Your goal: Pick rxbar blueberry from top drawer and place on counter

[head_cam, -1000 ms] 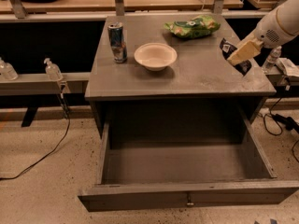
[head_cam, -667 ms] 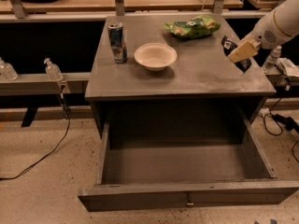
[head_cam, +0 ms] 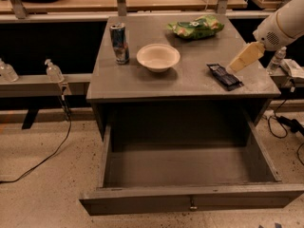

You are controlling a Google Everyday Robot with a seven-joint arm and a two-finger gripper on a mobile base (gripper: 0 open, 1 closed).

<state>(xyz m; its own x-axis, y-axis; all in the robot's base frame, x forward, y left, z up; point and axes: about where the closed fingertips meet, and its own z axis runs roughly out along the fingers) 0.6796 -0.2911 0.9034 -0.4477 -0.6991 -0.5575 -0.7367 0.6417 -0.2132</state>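
Observation:
The rxbar blueberry (head_cam: 224, 76), a flat dark bar with a pale label patch, lies flat on the grey counter (head_cam: 142, 80) near its right front corner. My gripper (head_cam: 243, 58), with cream-coloured fingers on a white arm, hovers just right of and above the bar, open and holding nothing. The top drawer (head_cam: 190, 201) is pulled fully out below the counter, and its visible floor is bare.
On the counter stand a drink can (head_cam: 119, 42) at the left, a cream bowl (head_cam: 158, 57) in the middle and a green chip bag (head_cam: 194, 26) at the back. A side ledge (head_cam: 28, 82) holds clear bottles (head_cam: 53, 71). Cables lie on the floor.
The bar was held up in the gripper at the counter's right edge. It now lies flat on the counter, and the gripper has let go of it and sits slightly above it.

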